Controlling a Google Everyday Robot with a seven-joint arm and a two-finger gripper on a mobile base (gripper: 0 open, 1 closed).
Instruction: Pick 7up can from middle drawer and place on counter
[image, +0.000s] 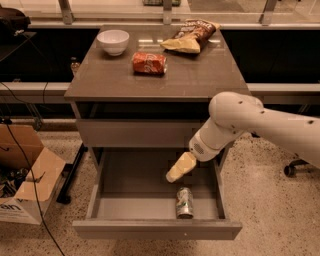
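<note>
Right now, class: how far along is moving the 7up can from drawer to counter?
Done: the middle drawer stands open. In hand: the claw hovers over it, just up-left of the 7up can and apart from it. Left: grasp the can, lift it out, set it on the counter.

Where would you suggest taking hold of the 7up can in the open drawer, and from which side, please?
Grip the 7up can across its round side wall, about mid-length, coming down from above. It appears to lie on its side close to the middle drawer's front wall, so the open top is probably the freest approach. The gripper hangs just above and left of it.
</note>
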